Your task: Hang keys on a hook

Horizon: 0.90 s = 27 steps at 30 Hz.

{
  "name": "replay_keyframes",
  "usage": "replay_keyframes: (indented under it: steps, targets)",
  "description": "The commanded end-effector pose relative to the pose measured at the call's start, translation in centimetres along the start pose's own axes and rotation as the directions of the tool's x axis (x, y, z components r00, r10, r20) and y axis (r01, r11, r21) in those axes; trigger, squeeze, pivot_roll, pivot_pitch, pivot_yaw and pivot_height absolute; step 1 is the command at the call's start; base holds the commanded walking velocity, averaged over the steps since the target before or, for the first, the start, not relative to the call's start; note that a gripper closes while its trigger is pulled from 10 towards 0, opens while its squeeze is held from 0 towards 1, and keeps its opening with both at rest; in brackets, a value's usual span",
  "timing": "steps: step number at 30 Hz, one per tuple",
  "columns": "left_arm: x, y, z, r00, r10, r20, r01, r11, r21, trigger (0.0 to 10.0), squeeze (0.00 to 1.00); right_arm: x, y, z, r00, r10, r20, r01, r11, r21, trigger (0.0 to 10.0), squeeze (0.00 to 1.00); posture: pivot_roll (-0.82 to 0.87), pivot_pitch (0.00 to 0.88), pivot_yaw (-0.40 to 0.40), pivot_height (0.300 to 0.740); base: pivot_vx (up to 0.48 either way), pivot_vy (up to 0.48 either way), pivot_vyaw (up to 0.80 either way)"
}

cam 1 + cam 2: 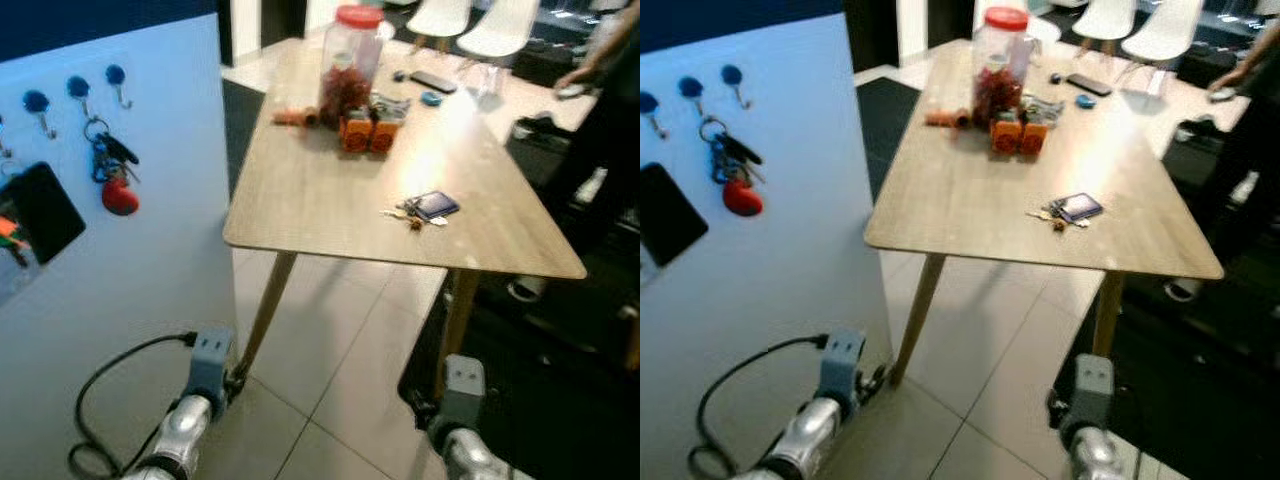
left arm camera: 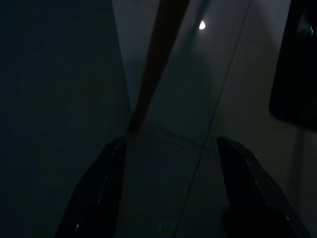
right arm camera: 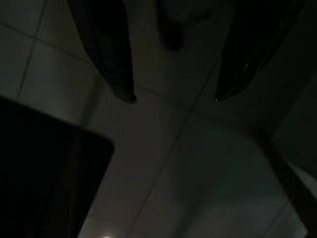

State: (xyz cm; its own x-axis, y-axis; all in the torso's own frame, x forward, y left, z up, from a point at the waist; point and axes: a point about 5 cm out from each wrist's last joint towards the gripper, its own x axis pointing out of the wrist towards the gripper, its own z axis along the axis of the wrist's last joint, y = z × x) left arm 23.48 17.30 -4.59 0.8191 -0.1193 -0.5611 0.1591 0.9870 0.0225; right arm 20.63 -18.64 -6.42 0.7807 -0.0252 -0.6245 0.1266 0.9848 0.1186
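Observation:
A bunch of keys with a dark blue fob (image 1: 425,208) lies on the wooden table (image 1: 330,215), near the middle of its front edge. On the white board (image 1: 130,290) to my left, three blue hooks (image 1: 78,88) stand in a row. Another bunch of keys with a red fob (image 1: 113,170) hangs below the middle hook. Both silver arms hang low over the tiled floor, the left arm (image 1: 195,395) by the board and the right arm (image 1: 462,395) under the table's edge. My left gripper (image 2: 171,141) is open over the floor beside a table leg. My right gripper (image 3: 174,99) is also open and holds nothing.
A jar with a red lid (image 1: 350,60), two orange boxes (image 1: 368,132) and a phone (image 1: 433,82) stand at the table's far end. White chairs (image 1: 495,30) are behind it and a person (image 1: 610,90) is at the far right. A black cable (image 1: 110,385) loops by my left arm.

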Motion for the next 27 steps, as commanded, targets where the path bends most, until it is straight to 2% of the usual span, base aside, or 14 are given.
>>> replay_keyframes:
  steps: [1,4,8,27]
  targets:
    - [0.14,0.16,0.41,1.0,0.012,0.013,-0.012,1.0,-0.007,10.0,0.0,-0.26,-0.94,-0.44,0.999,-0.019,-0.027,0.019,1.0,-0.017,10.0,0.0,0.05,0.0,-0.037,0.74,0.0,0.0,-0.8]
    - [0.11,0.26,0.35,1.0,0.026,0.013,-0.025,0.999,-0.029,10.0,0.0,-0.27,-0.96,-0.53,0.999,-0.017,-0.034,0.017,1.0,-0.005,10.0,0.0,0.05,0.0,-0.037,0.74,0.0,0.0,-0.71]
    - [0.14,0.26,0.39,0.999,0.036,0.014,-0.036,0.998,-0.045,10.0,0.0,-0.28,-0.98,-0.51,0.999,-0.014,-0.035,0.013,0.999,-0.031,10.0,0.0,0.05,0.001,-0.038,0.74,0.0,0.0,0.0]
    - [0.12,0.25,0.29,0.999,0.032,0.005,-0.032,0.999,-0.025,10.0,0.0,-0.47,-0.72,-1.11,0.999,-0.01,-0.05,0.009,0.999,-0.035,10.0,0.0,0.04,0.012,-0.029,0.74,0.0,-0.475,0.0]
